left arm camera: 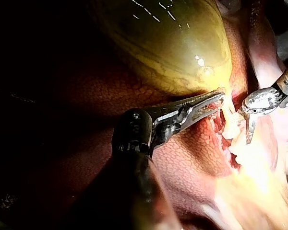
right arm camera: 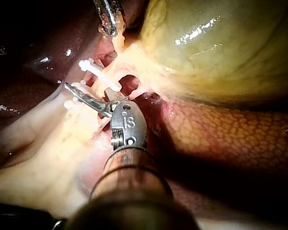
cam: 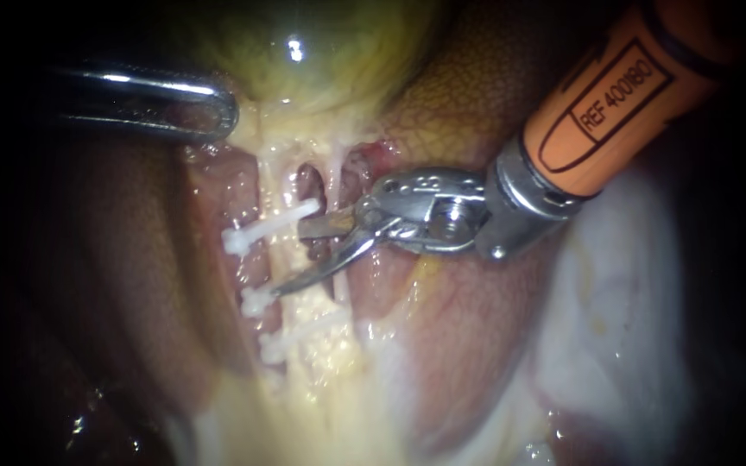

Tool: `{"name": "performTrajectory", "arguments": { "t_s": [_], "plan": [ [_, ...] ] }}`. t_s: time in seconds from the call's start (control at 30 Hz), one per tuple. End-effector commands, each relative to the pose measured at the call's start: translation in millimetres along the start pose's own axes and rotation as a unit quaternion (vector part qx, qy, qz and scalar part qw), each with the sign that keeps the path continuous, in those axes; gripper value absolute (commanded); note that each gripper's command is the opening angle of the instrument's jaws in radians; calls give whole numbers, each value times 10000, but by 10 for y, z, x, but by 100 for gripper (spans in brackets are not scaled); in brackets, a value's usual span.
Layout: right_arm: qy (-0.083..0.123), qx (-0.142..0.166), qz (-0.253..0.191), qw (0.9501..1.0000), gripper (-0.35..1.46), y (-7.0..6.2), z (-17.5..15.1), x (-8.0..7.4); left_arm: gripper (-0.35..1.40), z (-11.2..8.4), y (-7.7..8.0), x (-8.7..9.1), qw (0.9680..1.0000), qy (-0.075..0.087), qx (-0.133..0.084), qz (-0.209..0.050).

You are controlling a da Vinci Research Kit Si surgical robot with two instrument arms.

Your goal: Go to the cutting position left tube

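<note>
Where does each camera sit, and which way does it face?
Endoscope view: close over the clips; left instrument and right instrument both show.
Left wrist view: on the left arm, looking along its instrument toward the gallbladder.
Right wrist view: on the right arm, looking along its open jaws at the clips.
Shared: both wrist views show both instruments and the gallbladder.

We see a yellow-green gallbladder [cam: 321, 52] with thin dark lines and shiny white spots. The liver [right arm camera: 230, 139] is red-brown with a tiny net pattern all over. The clips [cam: 261, 226] are white, and the tube [cam: 274, 177] is pale yellow. Our right instrument [cam: 287, 261] has silver blades and an orange shaft with black lines. Our left instrument [cam: 222, 112] is shiny silver.
</note>
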Motion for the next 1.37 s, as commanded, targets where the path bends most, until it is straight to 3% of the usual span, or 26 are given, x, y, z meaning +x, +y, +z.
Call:
{"name": "performTrajectory", "arguments": {
  "t_s": [0.03, 0.3, 0.5, 0.9, 1.37],
  "plan": [
    [-7, -7, -7, 10000, 121, 1, 2, 0, -35, 0, 0, 0, 10000, -1, -4, -3],
    [138, 20, 37, 9999, 119, 1, 10, 2, -35, 0, 0, 0, 10000, -2, -5, -3],
    [276, 121, 60, 9995, 116, -10, 18, 9, -35, 0, 0, 0, 10000, -2, -6, -3],
    [608, 408, 141, 9972, 114, -40, 31, 46, -35, 1, 0, 0, 10000, -3, -6, -2],
    [613, 441, 164, 9970, 114, -39, 30, 45, -35, 2, 1, 1, 10000, -4, -8, 2]
  ]
}}
